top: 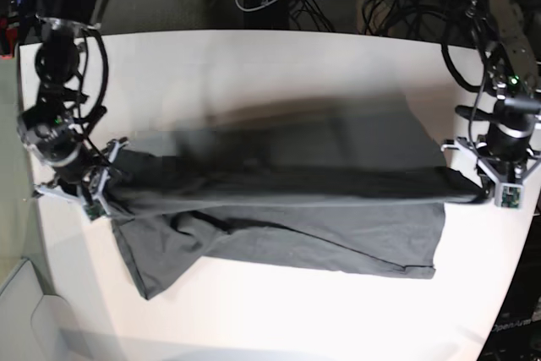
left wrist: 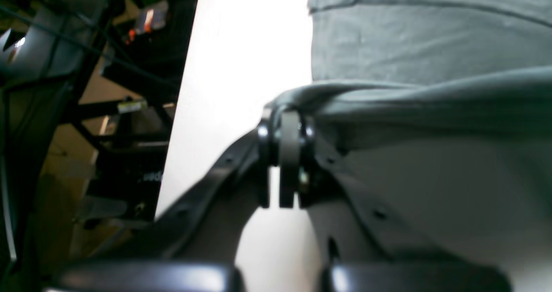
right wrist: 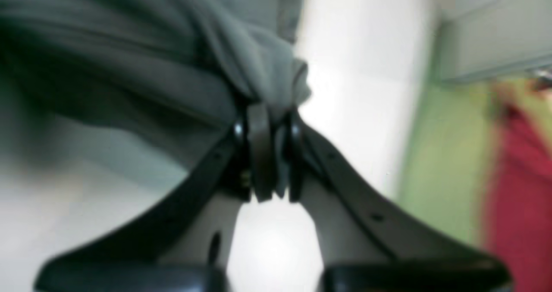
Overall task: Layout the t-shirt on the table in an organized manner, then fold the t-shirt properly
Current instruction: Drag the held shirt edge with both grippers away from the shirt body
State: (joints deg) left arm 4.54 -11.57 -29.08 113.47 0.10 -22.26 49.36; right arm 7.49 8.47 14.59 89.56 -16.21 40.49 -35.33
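Fingers [left wrist: 290, 154] of both arms are clamping the t-shirt [top: 279, 209].
Left gripper [top: 489, 194] and right gripper [top: 112, 168] are holding its fold stretched over the white tabletop [top: 254, 57].

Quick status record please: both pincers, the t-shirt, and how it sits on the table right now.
left pincer: shut on a bunched edge of the t-shirt, at the base view's right side
right pincer: shut on the opposite bunched edge, base view's left side
t-shirt state: stretched taut between the two pincers, held edge lifted, lower part draped and lying on the table
flatness: wrinkled near the right pincer; one part trails toward the near table edge
fold progress: not neatly folded yet
image quality: base view blurred behind the held edge
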